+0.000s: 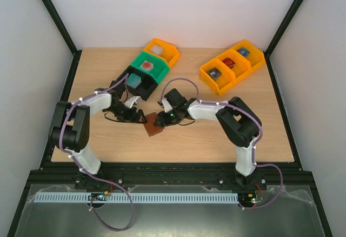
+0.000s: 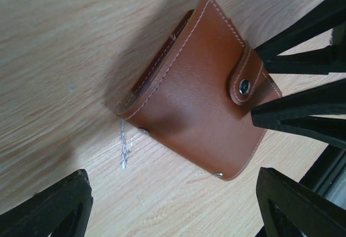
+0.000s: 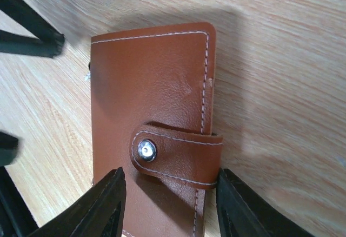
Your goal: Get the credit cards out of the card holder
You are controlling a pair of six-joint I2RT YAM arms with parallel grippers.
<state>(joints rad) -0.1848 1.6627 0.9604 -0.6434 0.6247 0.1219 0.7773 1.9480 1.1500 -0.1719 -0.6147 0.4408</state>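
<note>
Pale wood tabletop [image 1: 205, 139] underneath. Flat on it, closed and snapped, the card holder [image 3: 151, 96]; no credit cards on show. Astride its snap tab [image 3: 178, 156] end, the right gripper [image 3: 170, 180], jaws partly drawn in across the short width, long axis running straight away from that wrist; whether the pads press the leather yet, cannot tell. Just off the card holder's opposite side, the left gripper [image 2: 173, 175], jaws spread wide, gripping nothing. Farther beyond the card holder, coloured bins [image 1: 216, 87]. Right arm nearer; likely first job, freeing the tab.
</note>
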